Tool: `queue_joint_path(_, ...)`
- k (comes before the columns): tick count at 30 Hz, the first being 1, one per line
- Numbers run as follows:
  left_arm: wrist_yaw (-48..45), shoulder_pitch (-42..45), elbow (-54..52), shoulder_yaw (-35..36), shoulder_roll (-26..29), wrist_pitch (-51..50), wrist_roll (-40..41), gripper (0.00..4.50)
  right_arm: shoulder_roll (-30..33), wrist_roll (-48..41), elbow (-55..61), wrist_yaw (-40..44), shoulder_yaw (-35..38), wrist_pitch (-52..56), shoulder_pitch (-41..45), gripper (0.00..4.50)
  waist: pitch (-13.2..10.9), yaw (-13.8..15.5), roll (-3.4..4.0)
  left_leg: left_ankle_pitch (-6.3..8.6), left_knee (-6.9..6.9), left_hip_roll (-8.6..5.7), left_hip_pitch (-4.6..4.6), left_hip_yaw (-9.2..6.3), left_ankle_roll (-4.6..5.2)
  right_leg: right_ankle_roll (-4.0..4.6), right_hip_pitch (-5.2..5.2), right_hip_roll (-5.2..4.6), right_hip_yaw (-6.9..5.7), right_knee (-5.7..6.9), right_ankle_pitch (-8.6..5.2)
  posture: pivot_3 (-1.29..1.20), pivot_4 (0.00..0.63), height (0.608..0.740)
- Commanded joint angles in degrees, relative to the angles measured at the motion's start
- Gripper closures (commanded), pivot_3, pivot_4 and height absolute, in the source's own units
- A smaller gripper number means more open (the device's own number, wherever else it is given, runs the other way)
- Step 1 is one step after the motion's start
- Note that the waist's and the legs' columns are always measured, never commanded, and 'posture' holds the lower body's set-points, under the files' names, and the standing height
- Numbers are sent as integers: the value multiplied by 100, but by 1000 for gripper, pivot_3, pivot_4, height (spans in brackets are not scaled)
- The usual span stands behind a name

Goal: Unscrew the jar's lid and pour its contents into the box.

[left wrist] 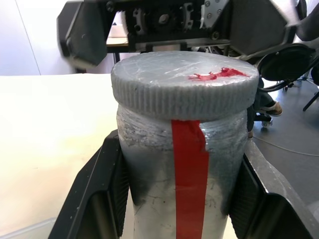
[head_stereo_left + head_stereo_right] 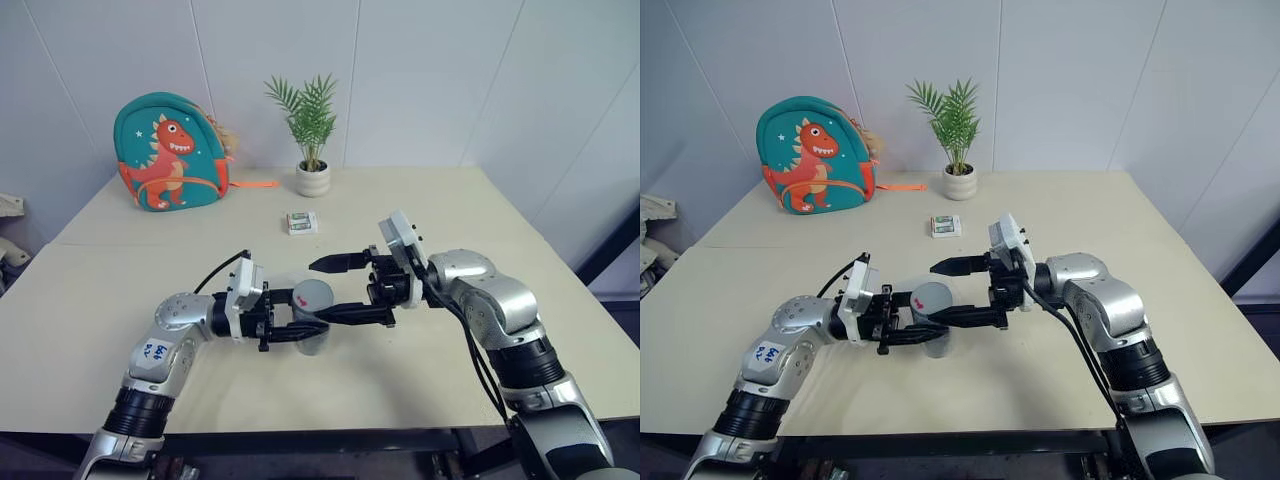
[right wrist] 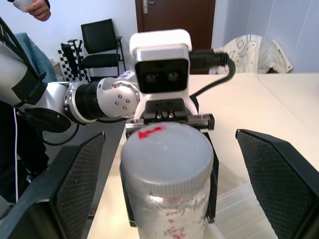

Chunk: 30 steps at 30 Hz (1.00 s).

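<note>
My left claw [image 2: 300, 328] is clamped on the small silver-grey cylinder jar with a red stripe down its side [image 1: 184, 174], one black finger pressed to each flank, holding it upright above the front middle of the desk. The jar's lower part is cut off in my left wrist view, so I cannot see its base or anything inside it. The round ribbed silver-grey lid with a smeared red mark on top [image 1: 184, 82] sits on the jar.

My right claw [image 2: 350, 290] reaches in from the opposite side with its two black fingers spread wide, one on either side of the lid and apart from it. In the head views the nearer finger crosses in front of the jar and hides part of it.

Just under the jar my right wrist view catches a corner of the shallow clear plastic box [image 3: 244, 199], cut off by the picture's edge; from the head it is hard to make out beneath my claws.

Farther back on the pale beige desk [image 2: 480, 210] a small white-and-green pack [image 2: 302, 223] lies near the middle. At the back edge stand a green plant in a white pot [image 2: 312, 178] and, toward the back left corner, a teal backpack with an orange dinosaur [image 2: 170, 152].
</note>
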<state>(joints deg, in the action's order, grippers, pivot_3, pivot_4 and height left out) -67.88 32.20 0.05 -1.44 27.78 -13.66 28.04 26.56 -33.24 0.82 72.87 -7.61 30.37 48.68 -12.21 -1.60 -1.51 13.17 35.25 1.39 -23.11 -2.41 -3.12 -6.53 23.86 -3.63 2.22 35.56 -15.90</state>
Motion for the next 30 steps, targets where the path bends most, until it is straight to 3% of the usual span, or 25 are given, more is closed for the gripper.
queue_joint_path(1,94,-35,-217,135,11,88,76,2308,34,-82,443,-185,109,85,-63,59,0,-2,0,0,0,0,0,0,0,0,0,0,0,0,0,0,150,740)
queue_joint_path(7,186,18,-137,100,-68,145,33,2308,-235,-101,737,-518,-95,311,-108,59,0,-4,0,-1,1,1,2,0,-1,2,1,2,0,6,-1,0,150,740)
queue_joint_path(19,139,-14,-258,53,-104,100,93,2308,-611,565,-56,-892,-241,-228,162,59,0,-2,0,-1,0,2,2,0,-2,3,2,3,0,5,-1,0,150,740)
queue_joint_path(30,197,-26,-234,42,-138,172,51,2308,-9,276,-27,-675,322,-223,-145,59,0,6,0,-1,1,2,1,0,-2,3,2,3,0,5,-1,0,150,740)
